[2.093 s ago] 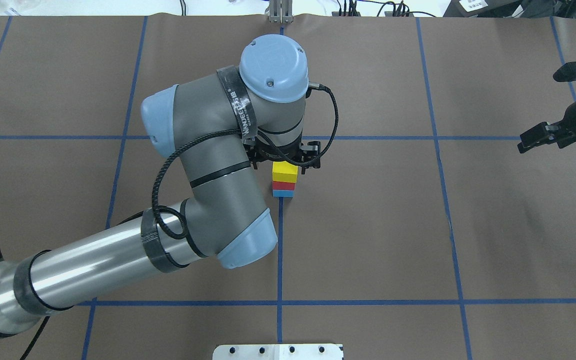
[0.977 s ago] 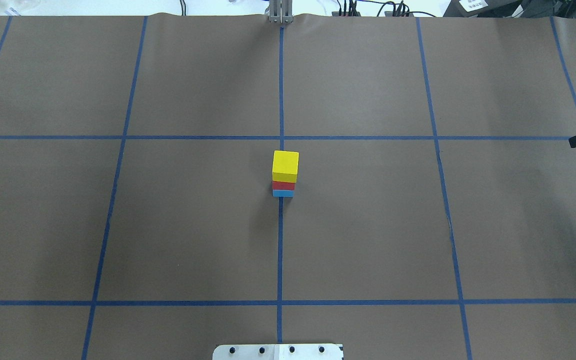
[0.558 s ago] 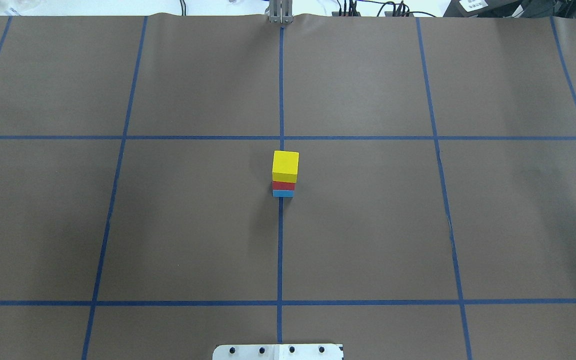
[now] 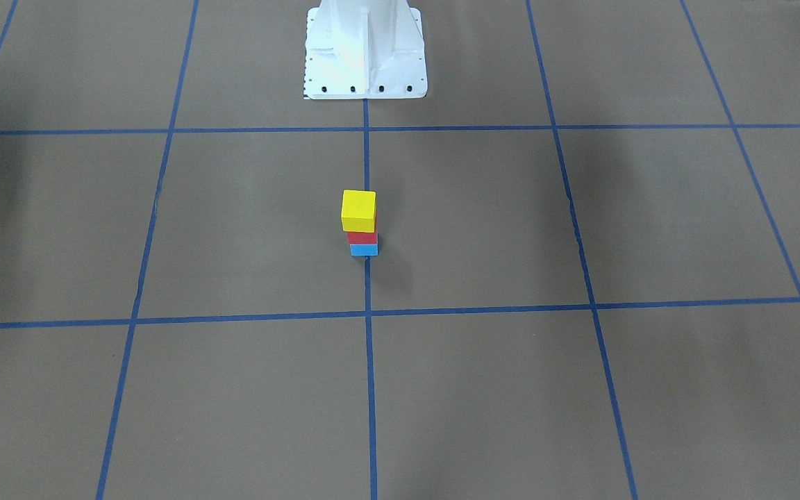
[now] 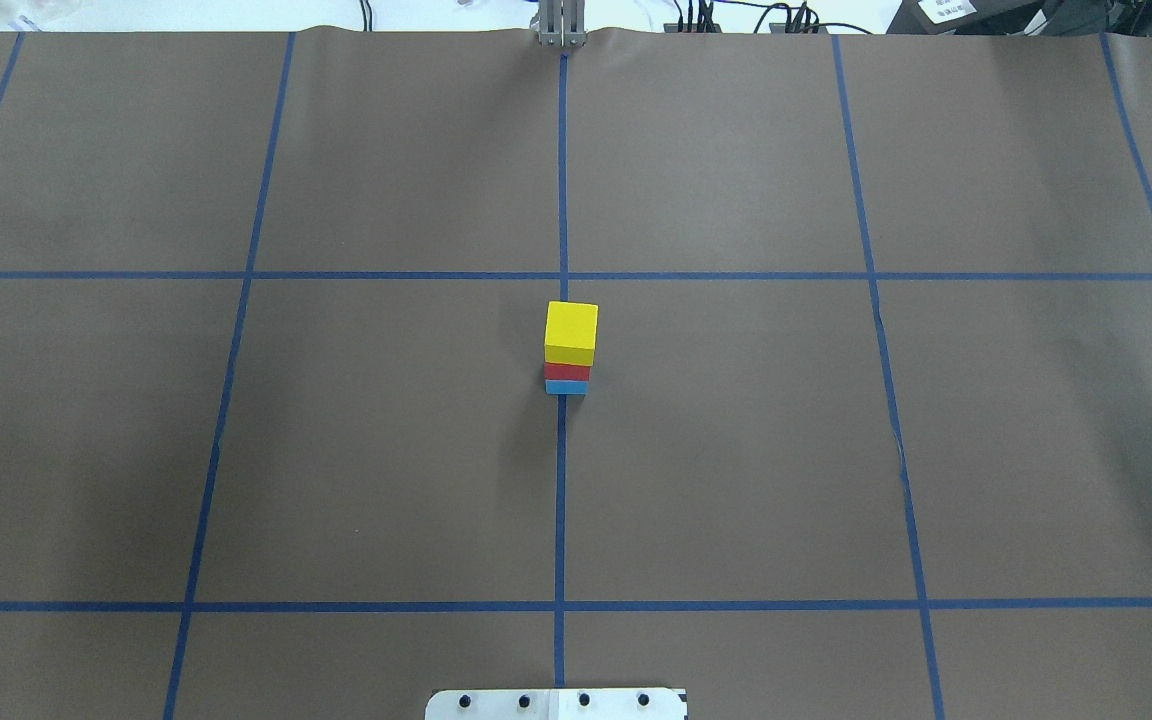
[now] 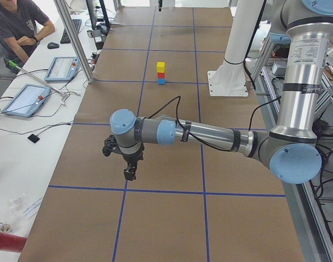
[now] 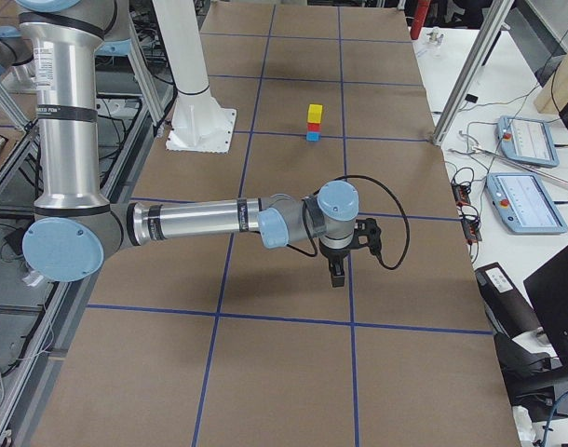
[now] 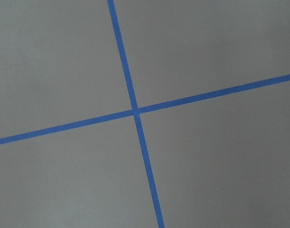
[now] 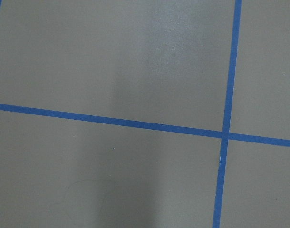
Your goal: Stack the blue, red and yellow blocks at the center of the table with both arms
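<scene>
- Overhead exterior: the stack (image 5: 569, 350) sat at the centre of the table (image 5: 336, 450), on the middle tape line (image 5: 561, 480), with the white base (image 5: 556, 703) at 6 o'clock from it.
- Order from the bottom up: blue block (image 5: 565, 386), red block (image 5: 567, 371), yellow block (image 5: 571, 325). Faces touched, the tower was upright and the edges roughly flush.
- Look: three equal small matte cubes in plain colours with crisp edges, each far smaller than a grid square.
- Handling, my read: light, rigid, not fragile, decent friction. Pinch two opposite side faces. The tower is narrow, so a side nudge would likely topple it; take only the top block.
- Left gripper (image 6: 129, 173) hung well out at 9 o'clock of the stack, right gripper (image 7: 337, 272) well out at 3 o'clock. Only the side cameras showed them, so I couldn't tell if the jaws were open or closed.
- Task looked complete.
</scene>
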Controlling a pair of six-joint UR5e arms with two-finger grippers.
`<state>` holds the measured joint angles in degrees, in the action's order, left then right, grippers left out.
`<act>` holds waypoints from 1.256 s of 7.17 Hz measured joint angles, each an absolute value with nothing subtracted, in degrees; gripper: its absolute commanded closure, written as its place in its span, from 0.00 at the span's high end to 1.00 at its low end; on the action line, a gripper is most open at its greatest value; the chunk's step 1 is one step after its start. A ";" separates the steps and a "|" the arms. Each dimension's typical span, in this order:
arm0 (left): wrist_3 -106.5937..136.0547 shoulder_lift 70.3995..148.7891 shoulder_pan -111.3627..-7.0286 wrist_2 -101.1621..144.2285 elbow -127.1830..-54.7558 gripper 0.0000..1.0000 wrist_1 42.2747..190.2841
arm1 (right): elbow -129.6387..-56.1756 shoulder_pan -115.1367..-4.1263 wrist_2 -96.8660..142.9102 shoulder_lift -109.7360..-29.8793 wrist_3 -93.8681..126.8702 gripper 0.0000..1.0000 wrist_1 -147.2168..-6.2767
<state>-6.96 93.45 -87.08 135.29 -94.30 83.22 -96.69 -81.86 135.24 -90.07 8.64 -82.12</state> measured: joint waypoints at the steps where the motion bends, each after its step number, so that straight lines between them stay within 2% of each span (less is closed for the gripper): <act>1: -5.69 93.30 -87.29 136.44 -93.80 0.99 83.12 | -96.59 -81.85 135.17 -89.80 7.59 1.00 -84.01; 6: 3.89 92.75 -87.51 137.48 -95.28 0.99 83.75 | -94.46 -81.74 135.58 -88.58 7.48 1.00 -88.25; 9: 0.06 92.08 -87.54 137.23 -96.00 0.99 84.11 | -94.39 -81.74 135.37 -88.51 7.73 1.00 -88.39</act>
